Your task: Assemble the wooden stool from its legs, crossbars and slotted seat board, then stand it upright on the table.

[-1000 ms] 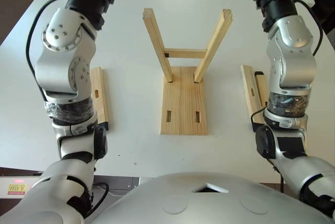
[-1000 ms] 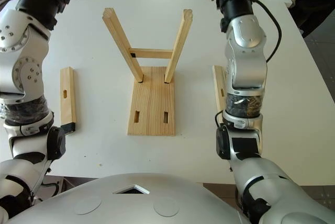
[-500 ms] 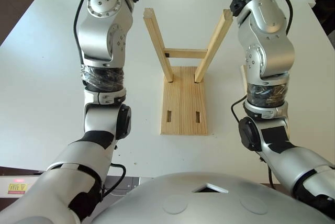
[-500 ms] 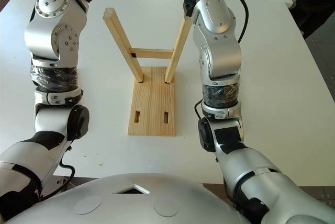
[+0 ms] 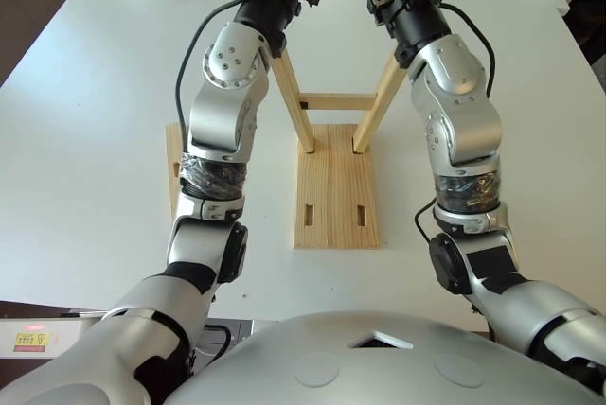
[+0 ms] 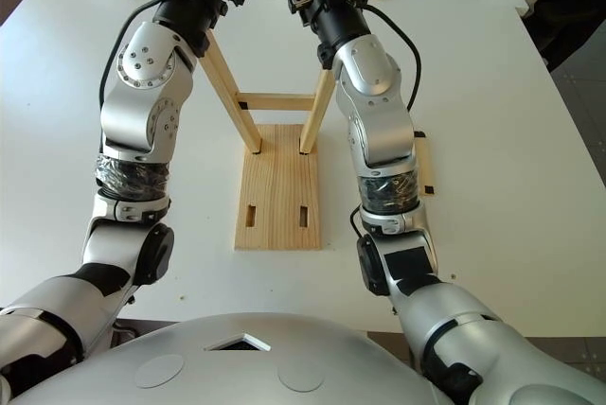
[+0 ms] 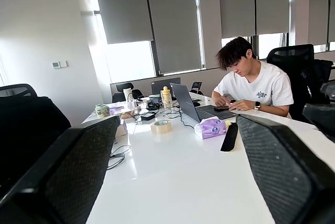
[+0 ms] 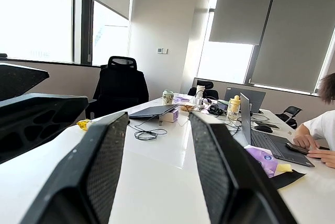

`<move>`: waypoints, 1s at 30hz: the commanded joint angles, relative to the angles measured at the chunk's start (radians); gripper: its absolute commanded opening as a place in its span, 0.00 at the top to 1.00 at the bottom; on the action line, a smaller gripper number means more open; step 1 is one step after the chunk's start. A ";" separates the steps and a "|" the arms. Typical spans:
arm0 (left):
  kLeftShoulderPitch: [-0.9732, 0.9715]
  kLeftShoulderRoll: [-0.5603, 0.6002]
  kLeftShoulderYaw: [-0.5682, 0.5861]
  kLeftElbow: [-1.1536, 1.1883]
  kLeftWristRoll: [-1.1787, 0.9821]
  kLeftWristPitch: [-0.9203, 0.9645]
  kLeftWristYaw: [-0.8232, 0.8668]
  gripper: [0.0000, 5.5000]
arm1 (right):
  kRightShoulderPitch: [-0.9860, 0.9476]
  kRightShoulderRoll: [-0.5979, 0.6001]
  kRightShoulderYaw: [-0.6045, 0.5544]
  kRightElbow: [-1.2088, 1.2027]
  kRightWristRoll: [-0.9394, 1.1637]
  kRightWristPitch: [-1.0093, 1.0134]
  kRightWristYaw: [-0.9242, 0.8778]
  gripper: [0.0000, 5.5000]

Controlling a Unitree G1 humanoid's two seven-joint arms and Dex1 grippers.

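We count one seat board (image 5: 334, 173) on the bench (image 5: 85, 93). Legs standing in it: two, left leg (image 5: 295, 102) and right leg (image 5: 375, 107). Crossbar (image 5: 336, 100) between them: one. Empty slots: two, left slot (image 5: 308, 215) and right slot (image 5: 361, 215). Loose pieces lying flat: three, one left piece (image 5: 173, 154) and two right pieces (image 6: 423, 167), all partly or fully hidden behind the arms.

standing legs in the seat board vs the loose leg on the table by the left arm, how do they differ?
The standing legs rise from the seat board's far slots; the loose leg lies flat on the table. The standing legs are joined by a crossbar; the loose leg has none visible. Both are pale wood.
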State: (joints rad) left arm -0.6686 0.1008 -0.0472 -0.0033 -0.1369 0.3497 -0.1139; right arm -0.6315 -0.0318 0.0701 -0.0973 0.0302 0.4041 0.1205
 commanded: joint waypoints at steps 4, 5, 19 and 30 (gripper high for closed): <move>0.033 0.010 0.070 -0.100 -0.056 0.120 -0.002 0.25 | 0.035 0.007 -0.041 -0.071 0.044 0.050 -0.008 0.60; 0.019 0.020 0.086 -0.134 -0.067 0.135 -0.005 0.25 | 0.032 0.009 -0.052 -0.091 0.056 0.048 -0.009 0.60; 0.225 0.420 0.451 -0.430 -0.266 0.651 -0.125 0.25 | 0.149 -0.217 -0.423 -0.382 0.189 0.119 0.002 0.60; 0.401 0.807 0.337 -0.363 -0.372 0.913 -0.461 0.25 | 0.502 -0.399 -0.556 -0.367 0.151 0.158 0.074 0.60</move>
State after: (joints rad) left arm -0.2372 0.9343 0.3172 -0.3283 -0.4634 1.2372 -0.5544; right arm -0.2016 -0.4168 -0.5395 -0.4942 0.2022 0.5215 0.1721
